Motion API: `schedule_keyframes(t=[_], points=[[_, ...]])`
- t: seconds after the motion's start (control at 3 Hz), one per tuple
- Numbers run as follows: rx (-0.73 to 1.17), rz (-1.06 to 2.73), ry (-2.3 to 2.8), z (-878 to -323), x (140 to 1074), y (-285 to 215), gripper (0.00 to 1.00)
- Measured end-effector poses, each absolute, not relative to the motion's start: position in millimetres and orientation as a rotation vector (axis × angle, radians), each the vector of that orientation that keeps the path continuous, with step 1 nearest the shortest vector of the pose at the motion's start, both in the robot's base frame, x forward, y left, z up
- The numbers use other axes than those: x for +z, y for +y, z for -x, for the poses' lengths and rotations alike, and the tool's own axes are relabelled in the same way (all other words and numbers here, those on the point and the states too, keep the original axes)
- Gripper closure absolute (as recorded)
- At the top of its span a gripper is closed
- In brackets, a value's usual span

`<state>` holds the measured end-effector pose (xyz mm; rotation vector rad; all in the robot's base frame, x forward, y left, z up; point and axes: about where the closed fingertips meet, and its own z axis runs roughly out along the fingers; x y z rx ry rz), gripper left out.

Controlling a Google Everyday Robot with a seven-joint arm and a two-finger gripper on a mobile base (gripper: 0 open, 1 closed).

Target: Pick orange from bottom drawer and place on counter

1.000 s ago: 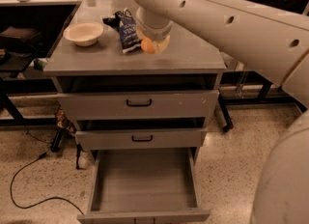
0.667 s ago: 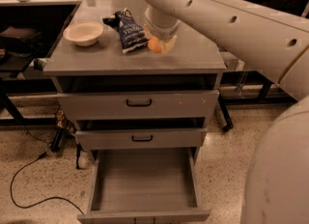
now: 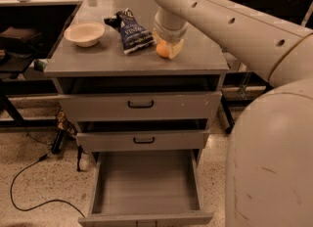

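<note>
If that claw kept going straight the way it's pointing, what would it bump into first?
The gripper points down over the counter with the orange at its tip, so the counter top comes first, probably almost at once; depth is unclear.

We note a cream bowl (image 3: 84, 34) at left, upright. Just right of it, apart, lies a dark blue snack bag (image 3: 131, 31), crumpled, close beside the gripper (image 3: 167, 50) releasing the orange (image 3: 162, 50). Two upper drawers (image 3: 141, 104), black handles, both pushed in. A black cable (image 3: 29, 182) loops over the speckled floor (image 3: 44, 147) at left. Dark shelf (image 3: 14, 64) further left.
</note>
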<state>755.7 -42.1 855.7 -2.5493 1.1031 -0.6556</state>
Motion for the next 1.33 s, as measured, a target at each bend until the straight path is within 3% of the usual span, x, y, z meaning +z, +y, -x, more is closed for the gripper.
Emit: schedule_keyframes(t=[0.67,1.33], points=[[-0.638,2.561,1.117,-757,849,-50,0.04],[-0.73,2.567,1.153,-731,881,-66,0.0]])
